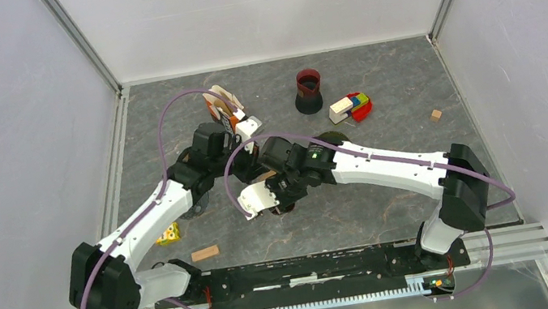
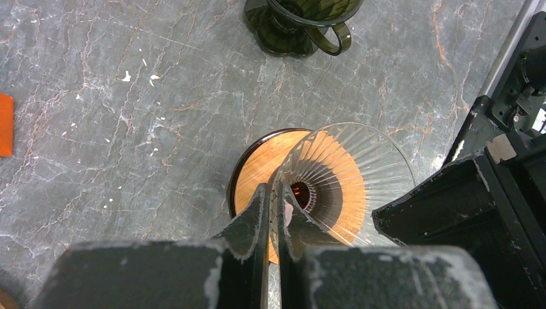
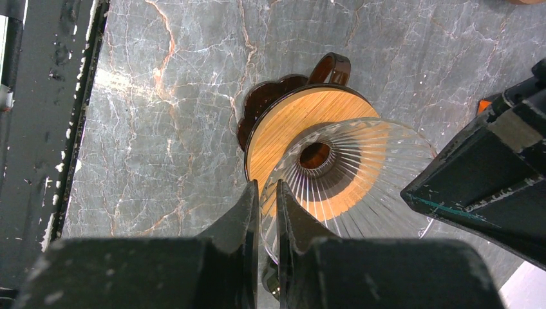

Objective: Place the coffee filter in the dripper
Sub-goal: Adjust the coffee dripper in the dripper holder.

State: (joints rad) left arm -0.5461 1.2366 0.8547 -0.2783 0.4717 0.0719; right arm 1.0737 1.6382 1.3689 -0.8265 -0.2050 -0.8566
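Left wrist: dripper (image 2: 348,180) mouth toward camera, axis tilted.

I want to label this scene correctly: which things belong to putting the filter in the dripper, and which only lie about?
Job: glass dripper, its rim pinched by the left tool; no filter that I can make out.
Lying about: dark cup, coloured blocks, small cube, wooden block, yellow item.

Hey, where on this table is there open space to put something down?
Back right corner, beyond the toy blocks and wooden cube, is bare. So is the front strip between the right arm and wood block. The middle is crowded: both arms meet at the glass dripper.
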